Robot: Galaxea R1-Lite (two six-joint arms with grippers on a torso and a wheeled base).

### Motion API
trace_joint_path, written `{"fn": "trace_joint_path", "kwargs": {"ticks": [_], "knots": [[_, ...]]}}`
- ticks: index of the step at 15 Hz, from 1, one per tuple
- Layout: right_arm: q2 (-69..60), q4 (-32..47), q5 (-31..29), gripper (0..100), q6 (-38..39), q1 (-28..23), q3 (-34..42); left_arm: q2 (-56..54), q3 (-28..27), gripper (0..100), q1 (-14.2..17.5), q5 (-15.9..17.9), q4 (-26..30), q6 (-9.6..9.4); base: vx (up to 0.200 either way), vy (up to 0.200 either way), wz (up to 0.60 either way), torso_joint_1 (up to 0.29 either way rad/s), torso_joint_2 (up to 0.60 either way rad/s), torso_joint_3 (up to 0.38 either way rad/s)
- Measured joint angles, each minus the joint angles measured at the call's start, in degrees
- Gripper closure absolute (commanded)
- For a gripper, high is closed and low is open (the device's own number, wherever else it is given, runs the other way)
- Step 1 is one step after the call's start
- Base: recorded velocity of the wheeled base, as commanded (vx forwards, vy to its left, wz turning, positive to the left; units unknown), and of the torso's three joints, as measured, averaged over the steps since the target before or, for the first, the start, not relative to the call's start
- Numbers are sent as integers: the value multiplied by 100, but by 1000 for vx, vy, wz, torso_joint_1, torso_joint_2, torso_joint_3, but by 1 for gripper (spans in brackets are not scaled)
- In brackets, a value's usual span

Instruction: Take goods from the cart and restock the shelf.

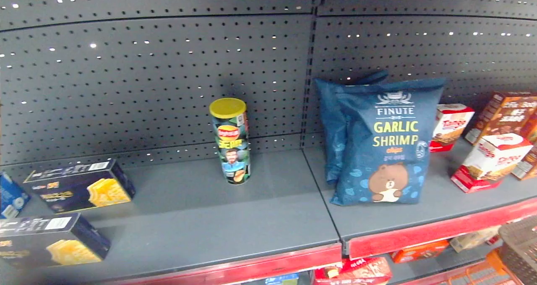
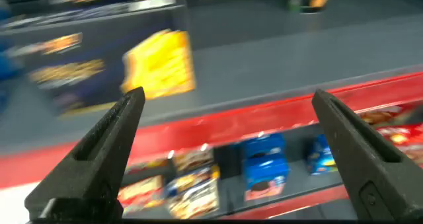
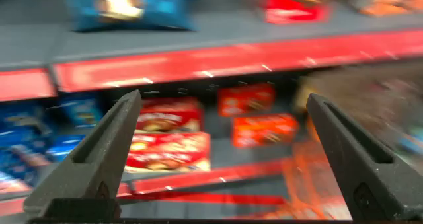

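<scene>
The shelf (image 1: 251, 218) is grey with a red front edge. The can (image 1: 230, 142) has a yellow lid (body mottled green and blue). The bag (image 1: 386, 146) is blue, its bear brown.

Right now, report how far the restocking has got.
Done: a chip can, blue chip bags and dark boxes sit on the shelf. In hand: nothing; the left gripper and right gripper are open, empty. Left: the bare shelf around the can wants filling.

You get a dim head view. Bright pinpoints shine through the pegboard back panel (image 1: 168, 66) from 9 to 3 o'clock. The chip canister (image 1: 230, 142) throws a soft shadow at its 12 o'clock. Shelf lines bow near the edges.
</scene>
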State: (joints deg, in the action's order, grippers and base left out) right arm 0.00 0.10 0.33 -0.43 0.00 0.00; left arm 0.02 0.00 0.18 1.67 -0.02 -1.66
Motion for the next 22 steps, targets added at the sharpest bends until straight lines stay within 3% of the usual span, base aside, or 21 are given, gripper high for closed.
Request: {"fn": "trace_joint_path", "kwargs": {"ticks": [13, 22], "knots": [[0, 0, -1, 0, 7, 0, 0, 0, 0, 0, -5, -1, 2, -1, 0, 0, -600, 3, 3, 3], [0, -2, -1, 0, 10, 0, 0, 0, 0, 0, 0, -1, 2, -1, 0, 0, 0, 0, 0, 0]]}}
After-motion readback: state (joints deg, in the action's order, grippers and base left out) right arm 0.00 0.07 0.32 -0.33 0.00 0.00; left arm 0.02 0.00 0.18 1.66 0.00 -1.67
